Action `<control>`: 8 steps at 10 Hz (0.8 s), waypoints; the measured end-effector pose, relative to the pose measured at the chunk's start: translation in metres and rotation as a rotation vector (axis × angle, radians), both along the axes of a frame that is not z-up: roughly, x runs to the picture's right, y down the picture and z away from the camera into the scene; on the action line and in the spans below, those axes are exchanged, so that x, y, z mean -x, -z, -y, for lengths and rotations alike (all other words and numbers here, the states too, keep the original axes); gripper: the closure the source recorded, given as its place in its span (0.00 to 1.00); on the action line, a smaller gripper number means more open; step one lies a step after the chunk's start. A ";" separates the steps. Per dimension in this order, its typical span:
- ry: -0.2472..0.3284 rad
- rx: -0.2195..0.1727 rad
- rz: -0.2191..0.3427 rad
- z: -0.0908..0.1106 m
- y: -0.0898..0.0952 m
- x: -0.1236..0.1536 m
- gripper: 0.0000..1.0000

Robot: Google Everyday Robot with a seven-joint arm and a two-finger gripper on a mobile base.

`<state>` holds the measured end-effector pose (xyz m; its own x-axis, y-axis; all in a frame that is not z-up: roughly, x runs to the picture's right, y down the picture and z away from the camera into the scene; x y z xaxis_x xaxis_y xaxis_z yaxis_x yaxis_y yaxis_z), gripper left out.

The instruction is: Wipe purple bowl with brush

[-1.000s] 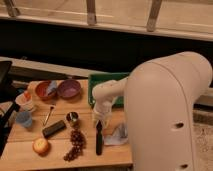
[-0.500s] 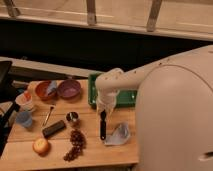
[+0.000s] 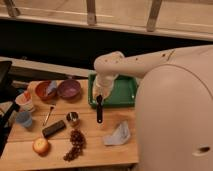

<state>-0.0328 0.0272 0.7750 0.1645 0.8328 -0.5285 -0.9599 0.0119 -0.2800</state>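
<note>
Black-handled brush [image 3: 99,113] roughly level, gripped by closed hand [image 3: 99,96], near purple bowl [image 3: 69,89].

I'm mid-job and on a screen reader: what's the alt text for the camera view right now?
The gripper holds the brush by one end, black handle pointing to the front over the wooden table, at the green tray's left edge. The purple bowl sits to the picture's left near the table's back edge, apart from the brush, beside an orange-brown bowl.
</note>
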 end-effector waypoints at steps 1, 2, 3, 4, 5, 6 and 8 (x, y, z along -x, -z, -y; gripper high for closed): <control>0.069 0.003 0.062 0.003 0.004 0.014 1.00; 0.154 0.001 0.125 0.001 0.012 0.032 1.00; 0.216 0.002 0.165 -0.006 0.022 0.047 1.00; 0.236 0.008 0.177 -0.011 0.027 0.053 1.00; 0.235 0.004 0.172 -0.010 0.026 0.050 1.00; 0.235 0.004 0.172 -0.010 0.026 0.050 1.00; 0.239 0.004 0.175 -0.011 0.026 0.053 1.00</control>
<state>-0.0854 0.0380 0.7488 0.4443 0.7574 -0.4785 -0.8673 0.2299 -0.4414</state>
